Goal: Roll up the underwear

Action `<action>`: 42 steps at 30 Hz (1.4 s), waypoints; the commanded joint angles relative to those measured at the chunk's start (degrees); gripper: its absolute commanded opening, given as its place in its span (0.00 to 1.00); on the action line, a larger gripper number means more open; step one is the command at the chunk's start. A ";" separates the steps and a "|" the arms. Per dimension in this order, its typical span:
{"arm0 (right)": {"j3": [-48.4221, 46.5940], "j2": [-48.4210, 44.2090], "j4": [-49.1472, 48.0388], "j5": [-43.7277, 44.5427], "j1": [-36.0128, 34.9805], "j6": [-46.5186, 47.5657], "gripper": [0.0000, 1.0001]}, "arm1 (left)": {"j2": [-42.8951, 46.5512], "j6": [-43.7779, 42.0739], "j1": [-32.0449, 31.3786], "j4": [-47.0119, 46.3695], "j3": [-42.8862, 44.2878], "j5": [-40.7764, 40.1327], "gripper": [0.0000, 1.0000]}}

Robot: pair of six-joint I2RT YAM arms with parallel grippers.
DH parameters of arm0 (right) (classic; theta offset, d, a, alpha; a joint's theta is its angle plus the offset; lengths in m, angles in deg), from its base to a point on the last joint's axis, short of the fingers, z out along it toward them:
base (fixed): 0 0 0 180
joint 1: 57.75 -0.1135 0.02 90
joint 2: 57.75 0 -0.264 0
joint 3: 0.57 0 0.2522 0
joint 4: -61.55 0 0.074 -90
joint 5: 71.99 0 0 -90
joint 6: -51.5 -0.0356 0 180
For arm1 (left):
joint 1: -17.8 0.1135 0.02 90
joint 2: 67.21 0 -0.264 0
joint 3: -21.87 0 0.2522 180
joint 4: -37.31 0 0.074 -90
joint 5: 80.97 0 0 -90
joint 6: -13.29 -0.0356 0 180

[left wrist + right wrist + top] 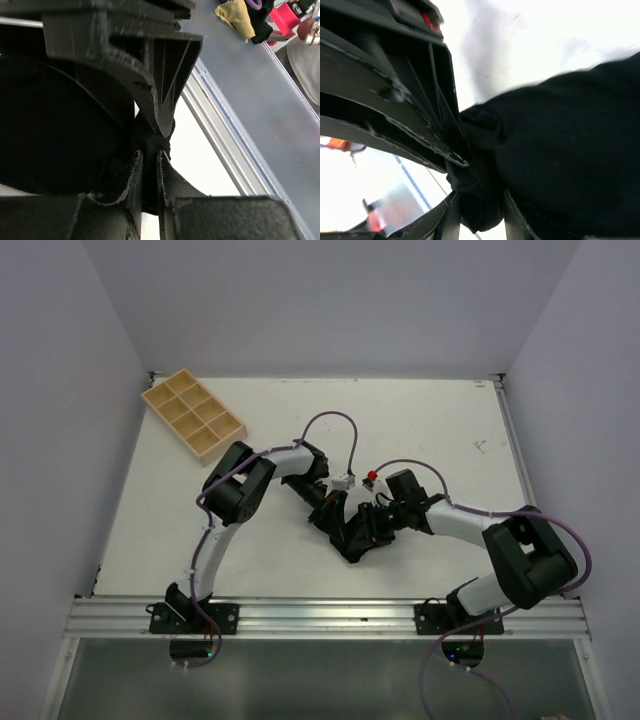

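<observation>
Both pairs of fingers are around cloth. The left fingers (170, 65) pinch a small bunched fold of the underwear (152, 142) at their tips, with almost no gap between them. The right fingers (410, 105) are part open around another gathered edge with a wider gap between them.

The garment is plain black and matte, soft and wrinkled, with no marks that I can see. From above it is a dark crumpled heap in the middle of the white counter (430, 420), between the two wrists and a little toward the near edge. I cannot tell if it is rolled.

The left arm (215, 540) rises from its base, bends at the elbow and reaches right. The right arm (470, 520) bends likewise and reaches left, so both wrists meet low over the cloth.
</observation>
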 commanded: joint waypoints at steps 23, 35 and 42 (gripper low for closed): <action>-7.92 -19.38 15.18 36.35 -10.27 1.03 0.46 | -2.81 4.42 -3.61 0.25 3.22 -3.74 0.04; -13.99 -20.71 25.12 67.92 -32.60 0.69 0.50 | -2.55 8.11 -3.79 -1.51 3.40 -4.88 0.04; -20.48 -11.32 31.09 81.81 -45.88 0.17 0.52 | -2.99 11.01 -3.87 -3.53 3.75 -5.59 0.04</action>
